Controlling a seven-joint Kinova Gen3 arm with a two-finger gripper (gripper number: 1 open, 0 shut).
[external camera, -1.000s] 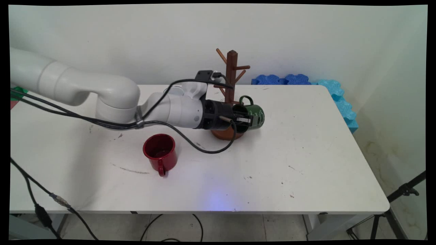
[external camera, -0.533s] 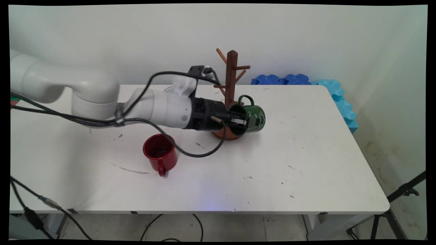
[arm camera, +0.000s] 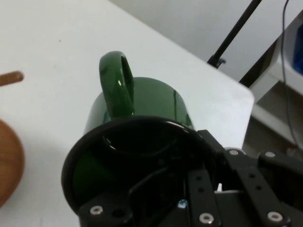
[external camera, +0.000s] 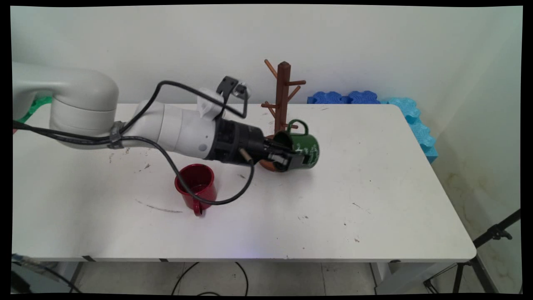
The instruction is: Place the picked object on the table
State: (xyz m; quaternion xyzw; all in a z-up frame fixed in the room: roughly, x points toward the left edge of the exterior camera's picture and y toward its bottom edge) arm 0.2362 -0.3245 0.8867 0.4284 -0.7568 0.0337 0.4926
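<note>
Main view first: the gripper [external camera: 287, 160] reaches in from the left, and its black fingers are clamped on the rim of a green mug [external camera: 302, 148], one finger inside the mouth, one on the outer wall. That mug is glossy enamel, tipped onto its side in the air, open mouth facing the arm, looped handle pointing up. It hangs just in front of the mug tree [external camera: 282, 98], a dark wooden post with slim pegs angling out and a round reddish-brown base partly hidden behind the gripper. The handle sits level with the lowest peg; whether it touches one cannot be told from here.

Over to the hand view: the green mug [arm camera: 142, 123] fills the frame, smooth and shiny, black-rimmed mouth toward the lens, rounded handle arching on top. The gripper's [arm camera: 208, 189] jointed black linkage bites the rim at lower right. At left, a peg tip and the curved edge of the base show.

Near the table's [external camera: 354, 208] front left stands a red mug [external camera: 196, 186], upright, handle toward the camera, well apart from the green one. The white tabletop is scuffed and speckled.
</note>
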